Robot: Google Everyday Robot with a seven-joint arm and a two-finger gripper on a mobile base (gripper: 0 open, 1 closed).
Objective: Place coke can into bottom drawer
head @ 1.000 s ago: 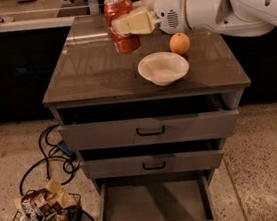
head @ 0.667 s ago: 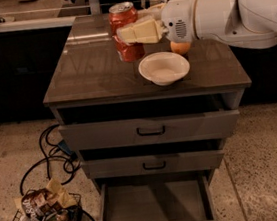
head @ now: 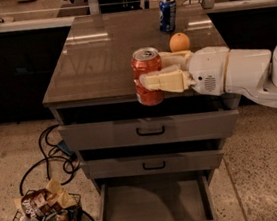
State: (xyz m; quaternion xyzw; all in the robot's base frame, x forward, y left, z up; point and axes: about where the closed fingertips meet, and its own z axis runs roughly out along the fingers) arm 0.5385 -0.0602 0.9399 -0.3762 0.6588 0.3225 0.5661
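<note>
The hand [head: 152,76] grips the coke can [head: 145,62] mid-body, upright at the front edge of the tabletop [head: 97,62], above the open bottom drawer [head: 155,205]; likely light, slick, dentable, so that side hold suits it

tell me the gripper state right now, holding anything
gripper: shut on the coke can, holding it upright at the front edge of the cabinet top, above the open bottom drawer

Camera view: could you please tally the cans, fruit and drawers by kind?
Cans: 2, the red coke can in the gripper at the cabinet's front edge, and a blue can.
Orange: 1
Drawers: 3, bottom drawer open
Total: 6
</note>
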